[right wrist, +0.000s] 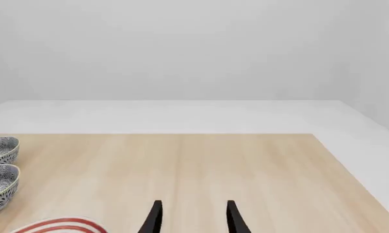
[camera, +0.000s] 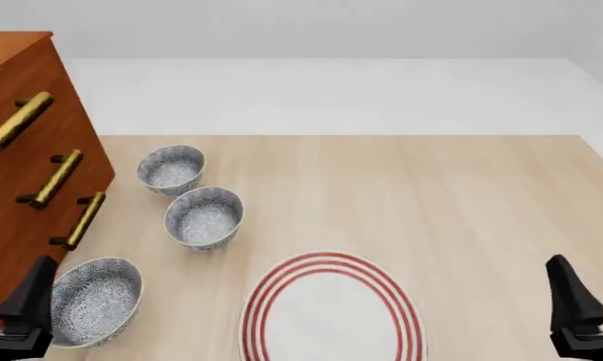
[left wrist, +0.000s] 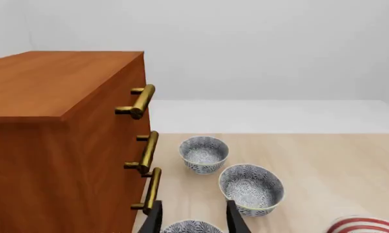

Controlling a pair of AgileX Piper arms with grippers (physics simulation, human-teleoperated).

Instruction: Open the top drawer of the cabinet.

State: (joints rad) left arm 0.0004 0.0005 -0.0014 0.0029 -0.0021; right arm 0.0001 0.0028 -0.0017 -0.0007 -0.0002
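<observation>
The cabinet [camera: 10,188] [left wrist: 45,97] is a tall reddish-brown chest at the table's left edge, with three brass bar handles on its front. The top drawer [camera: 53,75] [left wrist: 107,94] sits flush with the two below it, and its handle [camera: 19,120] [left wrist: 140,101] is free. My left gripper [camera: 6,293] [left wrist: 193,216] is open and empty, low at the near left, in front of the cabinet's bottom corner and well below the top handle. At the near right, far from the cabinet, my right gripper [camera: 595,289] [right wrist: 193,216] also hangs open and empty.
Three blue-patterned bowls [camera: 171,169] [camera: 204,216] [camera: 93,301] stand in a row just right of the cabinet's front; the nearest is beside my left gripper. A white plate with red rings [camera: 331,312] lies at the near middle. The table's [camera: 462,203] right half is bare wood.
</observation>
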